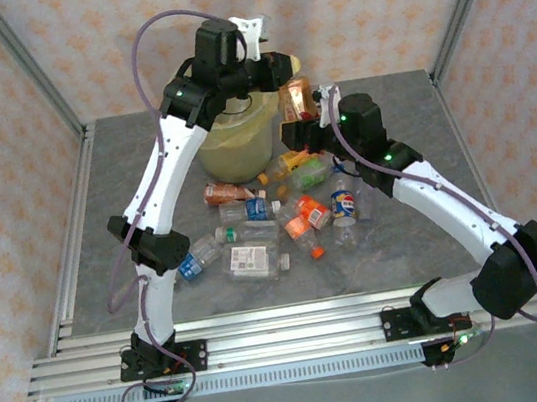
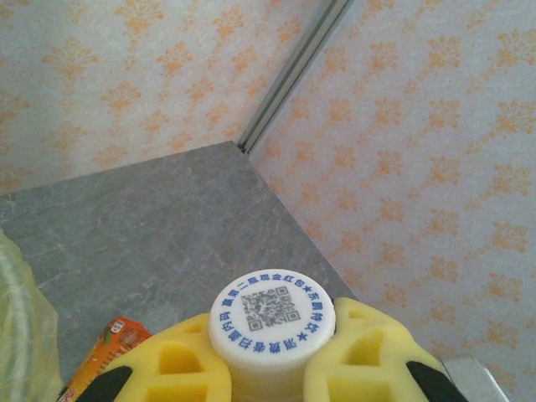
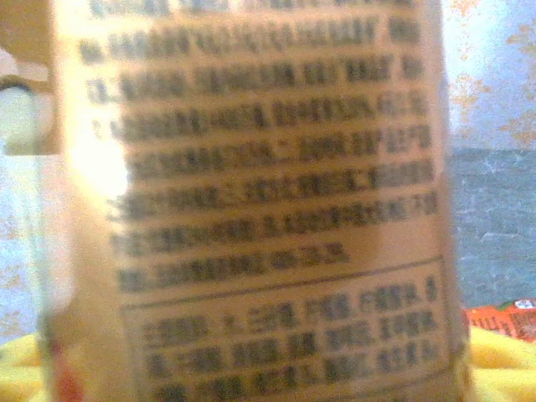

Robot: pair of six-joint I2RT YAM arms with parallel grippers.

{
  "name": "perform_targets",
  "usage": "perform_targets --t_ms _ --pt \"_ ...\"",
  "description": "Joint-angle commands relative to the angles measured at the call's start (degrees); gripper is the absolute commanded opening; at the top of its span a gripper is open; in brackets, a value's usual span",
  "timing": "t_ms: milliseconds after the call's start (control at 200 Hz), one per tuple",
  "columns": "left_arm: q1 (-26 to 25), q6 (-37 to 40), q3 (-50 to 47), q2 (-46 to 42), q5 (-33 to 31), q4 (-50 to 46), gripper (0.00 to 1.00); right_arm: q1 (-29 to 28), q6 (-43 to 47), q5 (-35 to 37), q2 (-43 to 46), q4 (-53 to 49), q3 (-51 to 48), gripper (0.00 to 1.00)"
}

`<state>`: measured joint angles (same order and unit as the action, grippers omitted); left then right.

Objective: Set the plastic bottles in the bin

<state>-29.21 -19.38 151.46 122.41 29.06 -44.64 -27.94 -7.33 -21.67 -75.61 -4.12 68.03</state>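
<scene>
Plastic bottles [image 1: 301, 218] before the bin [image 1: 232, 156]

Overhead view: bright, soft, even light, barely a shadow on the grey bench [image 1: 418, 118], everything crisp. Left wrist: the white cap [image 2: 272, 320] is sharp, its print readable, with the wallpaper [image 2: 419, 126] bright behind. Right wrist: the bottle [image 3: 276, 209] sits far too close, its print smeared, with 1 hot glare patch on its left side.
</scene>
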Motion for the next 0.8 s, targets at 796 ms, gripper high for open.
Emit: perform_targets --t_ms 796 --pt "14.0 13.7 1.3 -7.1 -26.0 11.2 0.0 -0.4 -14.3 37.3 10.7 -34.6 5.4 0.99"
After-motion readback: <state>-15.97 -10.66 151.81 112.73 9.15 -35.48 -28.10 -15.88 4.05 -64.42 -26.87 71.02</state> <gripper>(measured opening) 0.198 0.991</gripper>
